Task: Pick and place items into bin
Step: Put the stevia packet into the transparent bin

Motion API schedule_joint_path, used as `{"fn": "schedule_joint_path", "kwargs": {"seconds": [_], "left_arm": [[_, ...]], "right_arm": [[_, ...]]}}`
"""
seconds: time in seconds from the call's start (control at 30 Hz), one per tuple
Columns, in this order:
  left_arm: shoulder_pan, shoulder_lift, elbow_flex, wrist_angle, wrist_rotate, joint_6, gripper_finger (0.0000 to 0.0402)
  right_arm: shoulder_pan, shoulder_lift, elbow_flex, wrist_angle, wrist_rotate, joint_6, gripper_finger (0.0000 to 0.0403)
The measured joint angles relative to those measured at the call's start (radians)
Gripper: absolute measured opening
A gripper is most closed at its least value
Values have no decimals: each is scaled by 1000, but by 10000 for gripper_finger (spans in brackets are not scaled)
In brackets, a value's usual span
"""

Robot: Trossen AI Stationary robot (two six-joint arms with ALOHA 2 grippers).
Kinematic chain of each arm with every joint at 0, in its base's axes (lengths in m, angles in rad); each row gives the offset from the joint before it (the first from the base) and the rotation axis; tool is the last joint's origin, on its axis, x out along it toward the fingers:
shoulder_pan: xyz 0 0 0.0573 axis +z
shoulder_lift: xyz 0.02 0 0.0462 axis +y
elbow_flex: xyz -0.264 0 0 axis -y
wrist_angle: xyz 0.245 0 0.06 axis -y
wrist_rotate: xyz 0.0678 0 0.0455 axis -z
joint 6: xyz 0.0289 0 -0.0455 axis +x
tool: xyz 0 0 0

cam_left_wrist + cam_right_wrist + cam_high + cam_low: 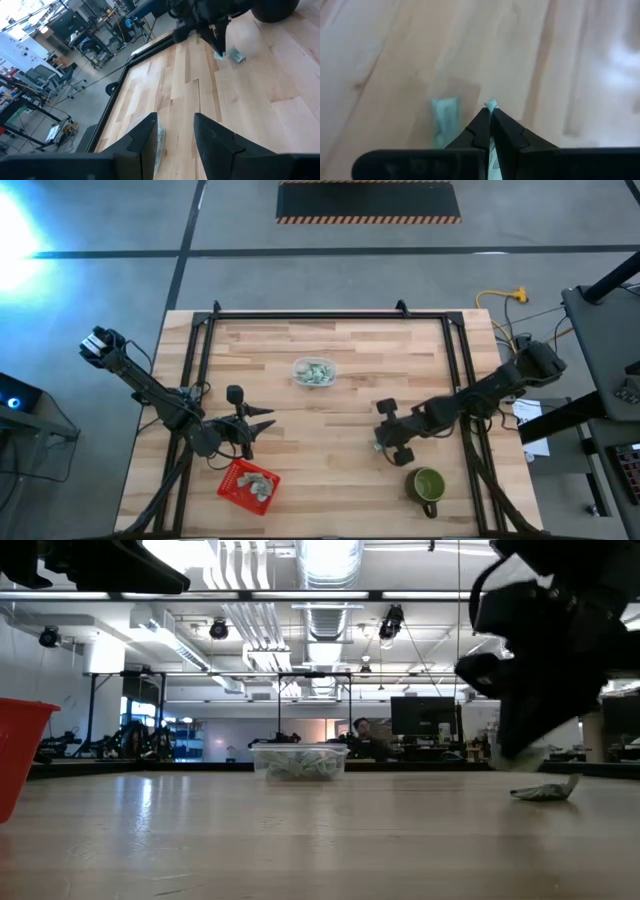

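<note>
My right gripper [491, 120] is shut on one small pale green-and-white wrapped piece, low over the table's near right part [381, 444]. A second wrapped piece [445, 119] lies flat on the wood just beside it [545, 790]. The red bin [248, 483] stands near the near edge on the left and holds several pieces. A clear tub [314, 372] with more pieces stands in the middle of the table. My left gripper [175, 142] hovers open above the red bin's far side [266, 420], holding nothing. My right gripper pinches a wrapped piece between its two fingertips; only the wrapper's end [491, 104] sticks out past the tips. The fingers come from above, slanting down from the table's right side. Whether the piece is clear of the wood, I cannot tell.
A green mug [428, 485] stands near the near right corner, close on the near side of my right gripper. Black frame rails [330, 315] run along the table's far edge and both sides. Bare wood lies between the two grippers.
</note>
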Motion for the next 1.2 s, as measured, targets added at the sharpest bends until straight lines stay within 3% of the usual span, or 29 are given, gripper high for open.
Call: {"fn": "schedule_joint_path", "kwargs": {"seconds": [0.27,0.5,0.57,0.73,0.93,1.2], "left_arm": [[0,0,0,0,0,1,111],[0,0,0,0,0,1,111],[0,0,0,0,0,1,111],[0,0,0,0,0,2,111],[0,0,-1,-2,-1,3,111],[1,0,-2,-3,-1,3,111]], "right_arm": [[-62,-28,60,101,134,-227,9],[-224,-27,71,374,123,-449,9],[-289,-27,71,444,61,-485,9],[-463,-4,71,587,-227,-491,9],[-574,76,72,717,-272,-493,9],[-621,258,159,763,-340,-497,9]]}}
